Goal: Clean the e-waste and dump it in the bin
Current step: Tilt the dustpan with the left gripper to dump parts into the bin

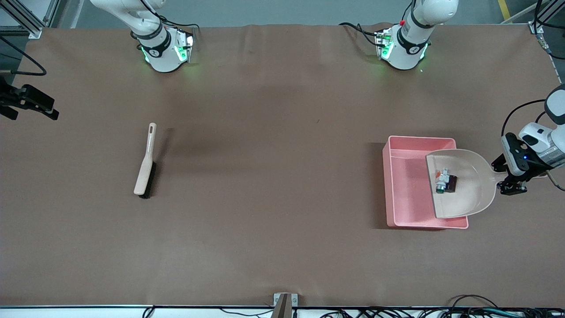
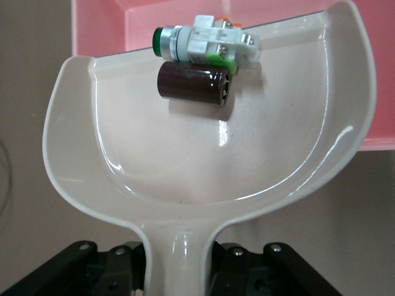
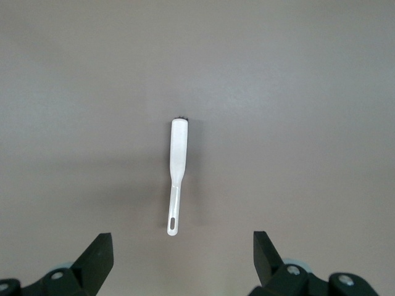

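Note:
My left gripper (image 1: 512, 187) (image 2: 179, 265) is shut on the handle of the beige dustpan (image 1: 468, 185) (image 2: 203, 160). It holds the pan over the pink bin (image 1: 406, 145) (image 2: 99, 24), at the bin's end toward the left arm's end of the table. Both pieces of e-waste lie in the pan close to its lip: a white component with green markings (image 1: 442, 176) (image 2: 210, 43) and, touching it, a dark maroon block (image 1: 451, 183) (image 2: 191, 85). My right gripper (image 3: 182, 246) hangs open and holds nothing, high over the table, looking down at the brush.
A beige brush with dark bristles (image 1: 145, 168) (image 3: 178, 160) lies flat on the brown table toward the right arm's end. A small bracket (image 1: 284, 302) sits at the table edge nearest the front camera.

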